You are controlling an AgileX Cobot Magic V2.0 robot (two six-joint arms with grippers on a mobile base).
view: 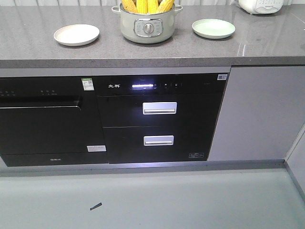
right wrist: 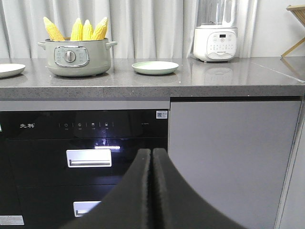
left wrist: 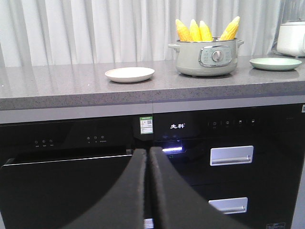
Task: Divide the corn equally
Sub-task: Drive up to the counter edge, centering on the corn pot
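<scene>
Left wrist-mounted view is showing the left gripper pinched together, empty, below the countertop. Four corn cobs are standing tips-up in the electric pot, sitting between a white plate and a green plate. The right gripper is likewise sitting pinched together, empty.

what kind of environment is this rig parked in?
Most likely a kitchen, possibly a showroom mock-up: a grey stone countertop over built-in black appliances, an electric pot holding corn, and a blender further along the counter.
</scene>
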